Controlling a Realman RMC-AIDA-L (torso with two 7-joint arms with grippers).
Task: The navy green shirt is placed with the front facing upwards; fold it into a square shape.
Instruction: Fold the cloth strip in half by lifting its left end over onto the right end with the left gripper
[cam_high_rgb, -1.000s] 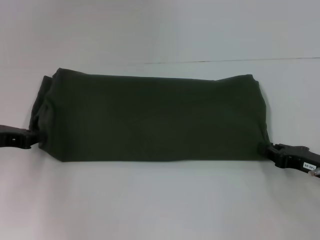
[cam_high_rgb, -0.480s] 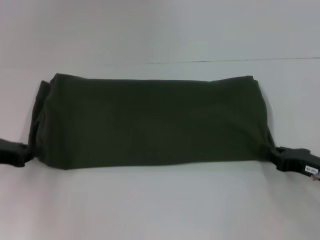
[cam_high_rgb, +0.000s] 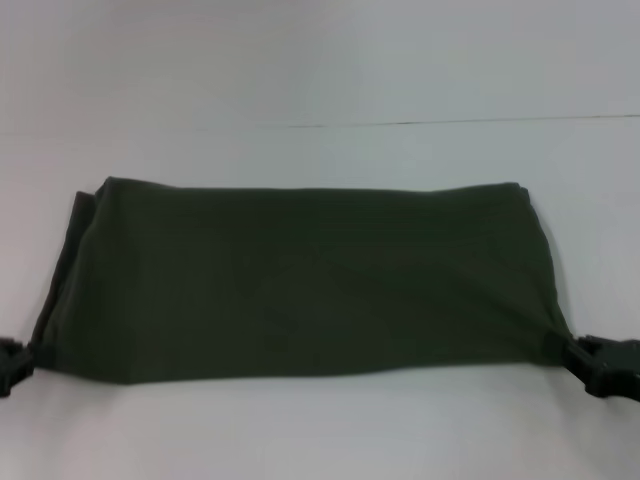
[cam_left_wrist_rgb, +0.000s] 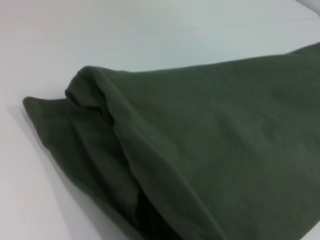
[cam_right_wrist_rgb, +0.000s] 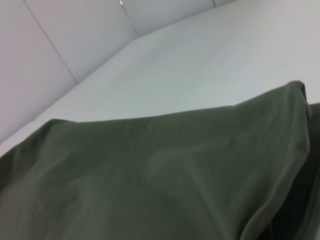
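The counter (cam_high_rgb: 320, 60) is the largest thing before me, a pale, plain surface with one thin dark line running across it behind the cloth. On it lies the navy green shirt (cam_high_rgb: 300, 285), folded into a long wide band that reaches almost from one side of my head view to the other. Its upper face is smooth and dark olive, and no print or collar shows on this face. The far edge of the band is straight, and the near edge hangs a little lower in the middle between my two arms.

At the band's left end the cloth is doubled in several layers. In my left wrist view the shirt (cam_left_wrist_rgb: 200, 150) shows these layers clearly: one rolled edge on top and a flatter layer under it that spreads onto the counter (cam_left_wrist_rgb: 100, 30). In my right wrist view the shirt (cam_right_wrist_rgb: 150, 170) fills the lower part, with one folded corner standing up near the side, and the counter (cam_right_wrist_rgb: 200, 60) goes on behind it to a wall of pale panels.

My left gripper (cam_high_rgb: 12, 364) is at the near left corner of the band, its jaws clamped on that corner. My right gripper (cam_high_rgb: 578, 358) is at the near right corner, its jaws clamped on the cloth there too.
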